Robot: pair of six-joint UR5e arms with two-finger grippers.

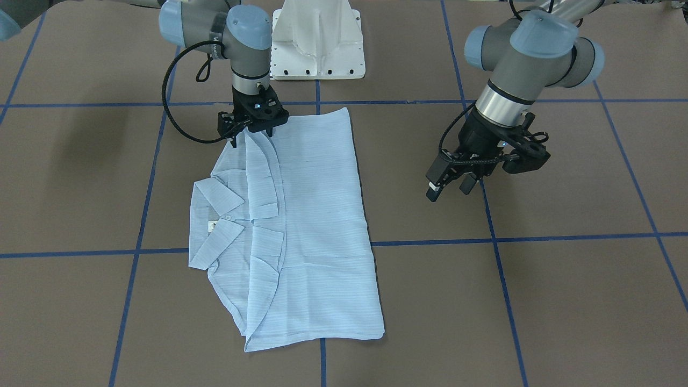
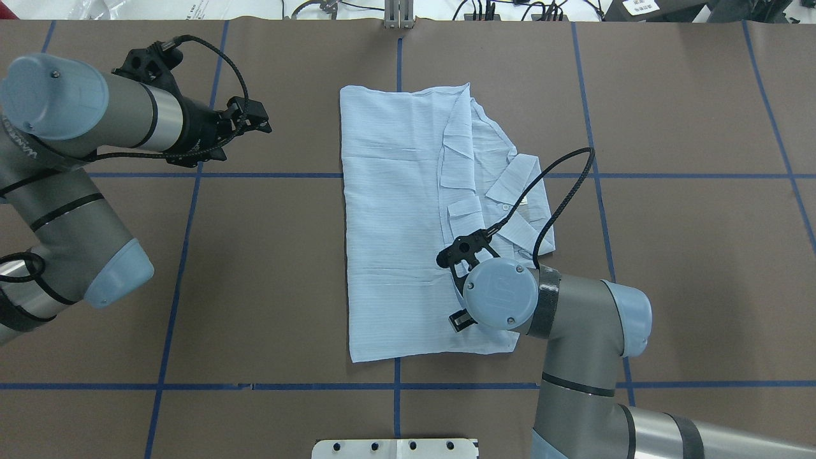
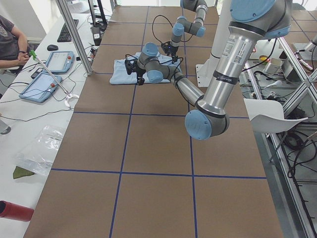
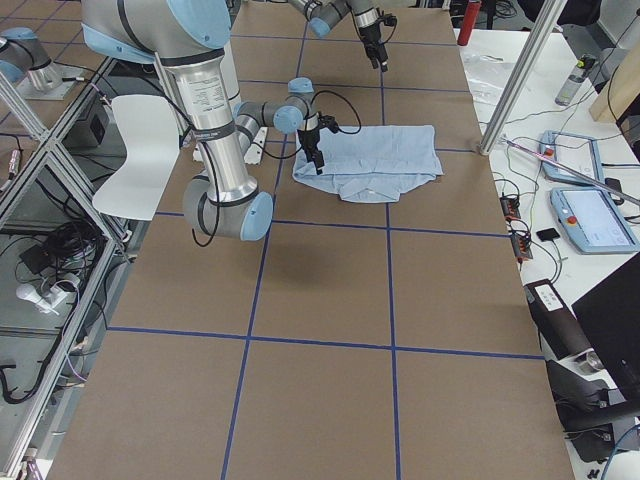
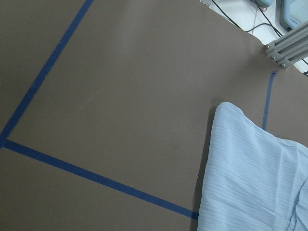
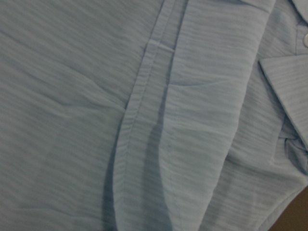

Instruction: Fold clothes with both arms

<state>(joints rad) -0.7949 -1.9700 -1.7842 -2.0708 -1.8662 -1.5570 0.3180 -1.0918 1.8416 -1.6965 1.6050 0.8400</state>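
TABLE CENTRE: The shirt (image 1: 317, 215) lies in the middle of the table (image 1: 564, 301), folded to a fairly neat oblong. No sleeve shows loose. The body is doubled over itself, and its turned-over edge runs in an uneven line just beside the collar (image 1: 217, 215), which is buttoned and faces up on my right side of the bundle.

My right claw (image 1: 252, 135) hangs at the shirt's corner nearest my base (image 1: 317, 48). Its jaws are parted and point down, one fingertip on either side of that folded edge; I cannot tell whether the tips touch the cloth. Its wrist camera sees striped cloth, seams, part of the collar with a button and a bit of table, close up.

My left claw (image 1: 450, 189) is well apart from the shirt, over bare table on the other side. Its jaws are likewise spread and hold nothing. Its camera catches one rounded corner of the bundle and the blue tape lines (image 1: 500, 269).

By my reading the job is far along: the sleeves and the long fold look done. What may be left is one more fold across to halve the oblong, or only squaring the uneven edge by the collar and the end that widens away from my base. Any two-armed fold would first need the left claw brought to the shirt.
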